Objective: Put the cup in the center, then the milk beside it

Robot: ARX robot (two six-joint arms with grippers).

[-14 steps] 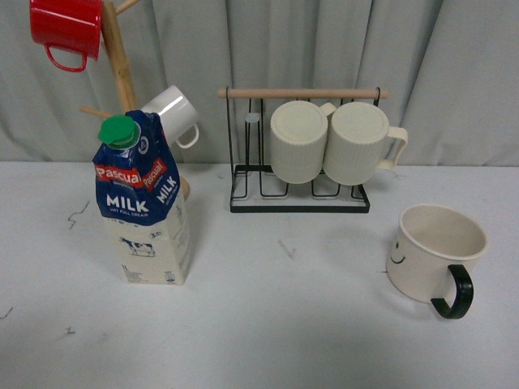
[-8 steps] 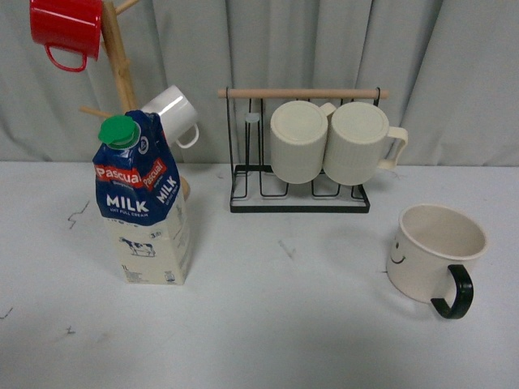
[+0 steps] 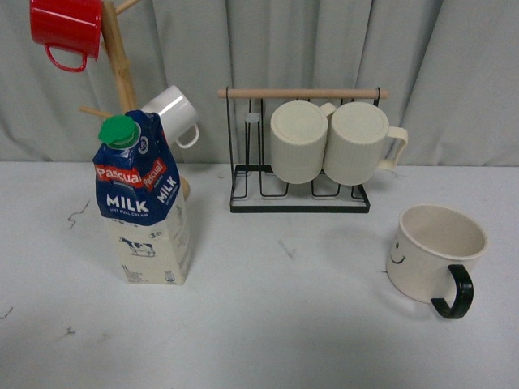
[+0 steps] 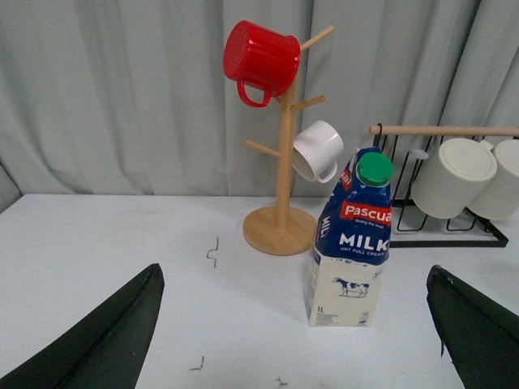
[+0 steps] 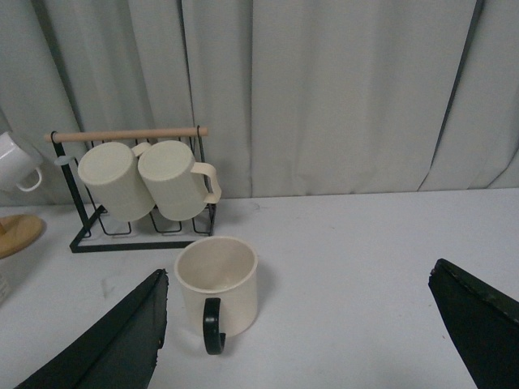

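Front view: neither pincer shows here. The cup (image 3: 436, 253), a wide cream-coloured mug with a black C-shaped handle and a small smiley face, stands upright on the pale grey table (image 3: 284, 332), on the right pincer's side. The milk (image 3: 144, 203), a tall carton with a dark blue top, cream base and green cap, stands on the left pincer's side. The target, I judge, is the patch of table in front of the black wire rack (image 3: 298, 203) that holds two ribbed cream mugs.

Left wrist view: the left pincer (image 4: 293, 275) is released, its dark fingers spread wide. The milk stands upright ahead of it, apart from both fingers.

Right wrist view: the right pincer (image 5: 298, 275) is also released and grasps nothing. The cup (image 5: 217, 284) sits ahead of it, nearer one finger than the other, with its handle turned toward the pincer.

The cup goes first, so the right pincer should centre its opening on the cup before advancing. It should then close on the wall, clear of the handle, and keep the cup level on its way to the middle.
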